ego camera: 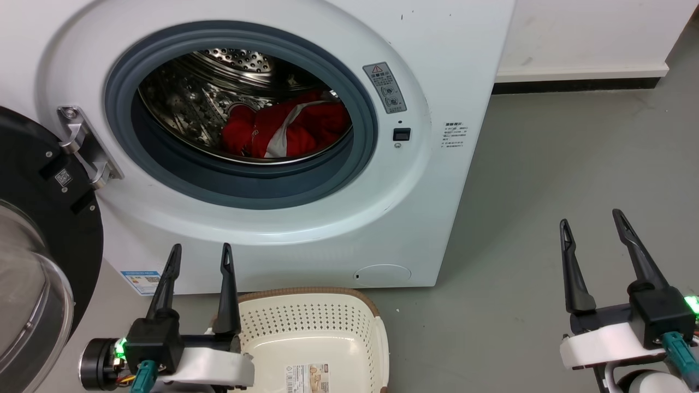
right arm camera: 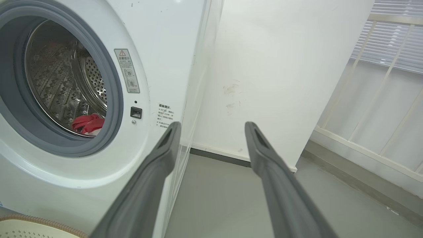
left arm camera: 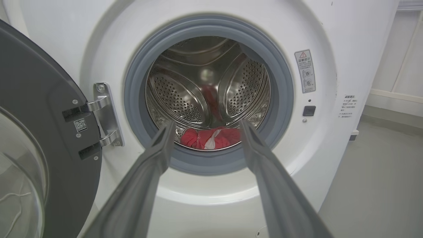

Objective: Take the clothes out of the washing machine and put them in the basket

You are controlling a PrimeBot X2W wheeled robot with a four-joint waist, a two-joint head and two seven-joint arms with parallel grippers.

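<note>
So, the clothes (ego camera: 284, 131), where? (A)
Red heap low in the drum (ego camera: 218, 109) of the washing machine (ego camera: 448, 65), behind the grey ring (ego camera: 262, 191); door (ego camera: 49, 218) swung wide. The basket (ego camera: 306, 293) sits directly before the machine. (B)
Pincers? (A)
Left gripper (ego camera: 201, 252) before the machine, right gripper (ego camera: 591, 217) off to its right; both spread, holding nothing. (B)
Handling? (A)
Likely soft, light, floppy; may trail or snag on the ring. Pinch a raised fold atop the heap. (B)

The left gripper (ego camera: 201, 247) and right gripper (ego camera: 591, 218) are each showing two long tapering dark fingers (ego camera: 165, 284) on black blocks (ego camera: 658, 316) and white wrist shells (ego camera: 606, 346), with green lights (ego camera: 692, 304) glowing, teal connectors (ego camera: 677, 349) plugging in, and possibly thin coloured wires (ego camera: 128, 378) at the left.
</note>
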